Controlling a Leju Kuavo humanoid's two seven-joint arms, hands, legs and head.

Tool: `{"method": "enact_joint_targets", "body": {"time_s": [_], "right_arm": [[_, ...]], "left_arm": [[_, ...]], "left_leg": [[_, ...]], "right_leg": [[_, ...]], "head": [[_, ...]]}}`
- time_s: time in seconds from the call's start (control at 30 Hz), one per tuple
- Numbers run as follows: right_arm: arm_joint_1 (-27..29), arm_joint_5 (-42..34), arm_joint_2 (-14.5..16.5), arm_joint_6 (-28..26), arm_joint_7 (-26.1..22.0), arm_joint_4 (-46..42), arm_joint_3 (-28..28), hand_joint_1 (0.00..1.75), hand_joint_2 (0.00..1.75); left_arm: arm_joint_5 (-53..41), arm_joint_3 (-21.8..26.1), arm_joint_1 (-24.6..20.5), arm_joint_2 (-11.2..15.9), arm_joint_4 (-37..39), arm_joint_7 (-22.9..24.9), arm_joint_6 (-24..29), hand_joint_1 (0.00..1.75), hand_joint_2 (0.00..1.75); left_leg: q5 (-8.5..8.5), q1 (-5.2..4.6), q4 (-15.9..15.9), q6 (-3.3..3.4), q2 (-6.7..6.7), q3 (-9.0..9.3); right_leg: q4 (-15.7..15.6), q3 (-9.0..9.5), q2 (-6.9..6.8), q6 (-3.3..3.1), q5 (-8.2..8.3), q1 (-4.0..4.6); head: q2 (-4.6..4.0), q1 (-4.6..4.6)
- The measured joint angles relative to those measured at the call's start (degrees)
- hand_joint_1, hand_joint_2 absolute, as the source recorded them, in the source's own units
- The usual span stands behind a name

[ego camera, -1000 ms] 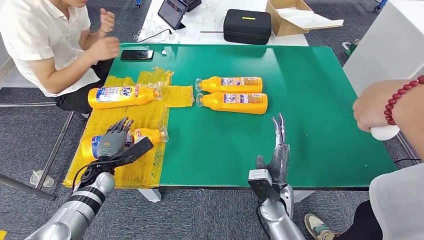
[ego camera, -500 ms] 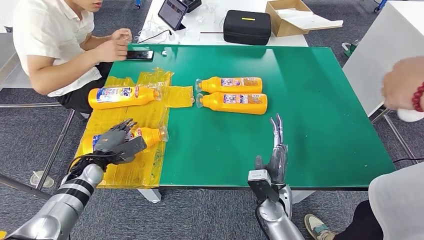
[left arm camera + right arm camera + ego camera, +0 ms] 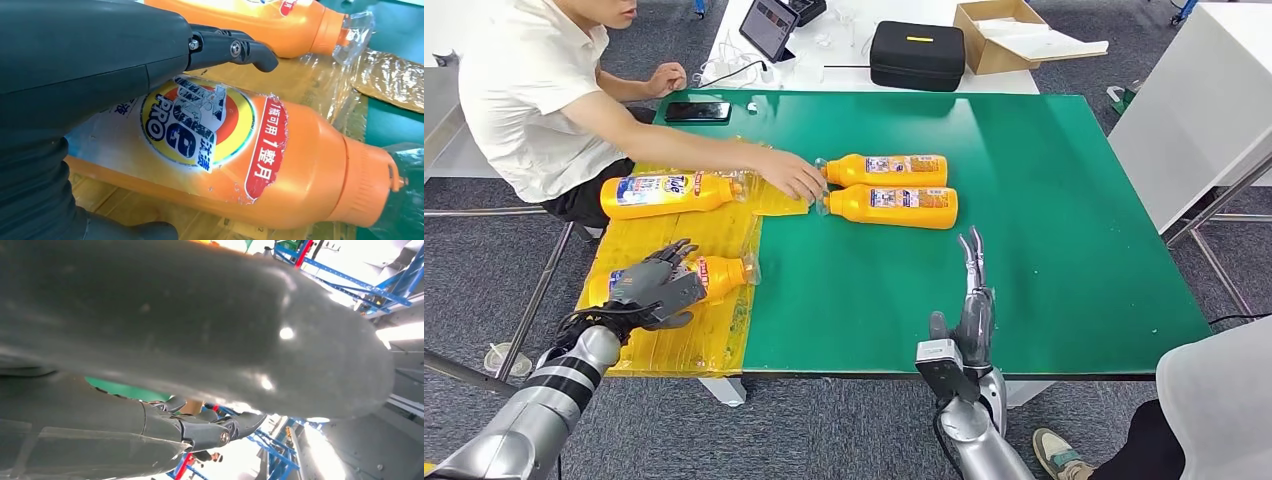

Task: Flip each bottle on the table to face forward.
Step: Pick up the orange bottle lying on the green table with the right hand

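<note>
My left hand (image 3: 652, 287) lies over the nearest bottle (image 3: 709, 274), fingers not closed around its body, so I am not holding it where it rests on its side on the yellow plastic sheet (image 3: 714, 335) that overhangs the near left corner of the green table (image 3: 1064, 250). In the left wrist view my fingers (image 3: 235, 49) arch across this bottle's printed label (image 3: 200, 125), which faces up, with its cap end pointing away from my wrist. A second bottle (image 3: 669, 192) lies on the same sheet farther back on the table. Two more bottles (image 3: 894, 188) lie side by side near the table's middle, and a person's hand (image 3: 794, 178) reaches in beside their caps. My right hand (image 3: 972, 300) stands over the table's near edge, fingers straight and apart, holding nothing.
</note>
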Motion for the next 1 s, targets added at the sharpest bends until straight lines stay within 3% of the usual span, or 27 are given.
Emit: {"method": "enact_joint_targets", "body": {"time_s": [0.13, 0.3, 0.37, 0.5, 0.63, 0.8, 1.0], "right_arm": [[-0.10, 0.26, -0.04, 0.00, 0.00, 0.23, 0.19, 0.00, 0.00], [-0.09, 0.52, -0.04, 0.00, 0.00, 0.27, 0.17, 0.00, 0.00], [-0.05, 1.01, -0.04, 0.00, 0.00, 0.30, 0.13, 0.00, 0.00], [0.41, 2.45, 0.01, 0.00, 0.00, 0.31, -0.73, 0.00, 0.00], [1.52, 4.41, 0.21, 0.00, 0.00, 0.26, -2.43, 0.00, 0.00], [3.13, 6.96, 0.75, 0.00, 0.00, 0.05, -4.65, 0.00, 0.00], [3.71, 10.96, 0.95, 0.00, 0.00, -0.07, -5.69, 0.00, 0.00]], "left_arm": [[2.40, -0.29, 1.45, -0.72, -1.88, -1.76, 3.40, 0.00, 0.00], [5.42, -1.01, 4.79, -1.85, -7.85, -3.88, 2.33, 0.00, 0.00], [5.85, -1.60, 6.64, -2.41, -10.90, -4.81, 5.01, 0.00, 0.00], [8.97, -2.44, 10.80, -4.64, -19.31, -5.59, 11.83, 0.00, 1.75], [14.41, -4.12, 15.59, -7.35, -29.79, -4.28, 14.41, 0.00, 1.75], [14.86, -8.53, 20.93, -11.22, -41.61, -5.02, 24.20, 0.00, 1.75], [17.25, -13.88, 23.71, -12.32, -49.62, -5.27, 29.46, 0.00, 1.75]], "left_leg": [[0.00, -0.01, 0.01, 0.00, 0.00, -0.01], [0.01, -0.03, 0.02, 0.01, -0.09, -0.12], [0.01, -0.04, 0.03, 0.02, -0.08, -0.21], [0.00, -0.05, 0.05, 0.02, -0.05, -0.42], [-0.04, -0.05, 0.05, 0.05, -0.05, -0.54], [-0.12, -0.06, 0.05, 0.12, -0.04, -0.63], [-0.14, -0.05, 0.05, 0.12, -0.04, -0.63]], "right_leg": [[-0.01, -0.03, 0.00, 0.00, 0.00, -0.02], [-0.01, -0.09, -0.01, 0.01, -0.01, -0.04], [-0.01, -0.19, -0.01, 0.02, 0.00, -0.04], [-0.01, -0.40, 0.00, 0.04, 0.02, -0.05], [-0.02, -0.52, 0.00, 0.05, 0.01, -0.05], [-0.03, -0.57, 0.00, 0.16, -0.08, -0.05], [-0.03, -0.57, 0.00, 0.16, -0.10, -0.04]], "head": [[0.00, 0.01], [0.00, 0.01], [0.00, 0.01], [0.00, 0.01], [0.00, 0.00], [0.00, 0.01], [0.00, 0.00]]}}
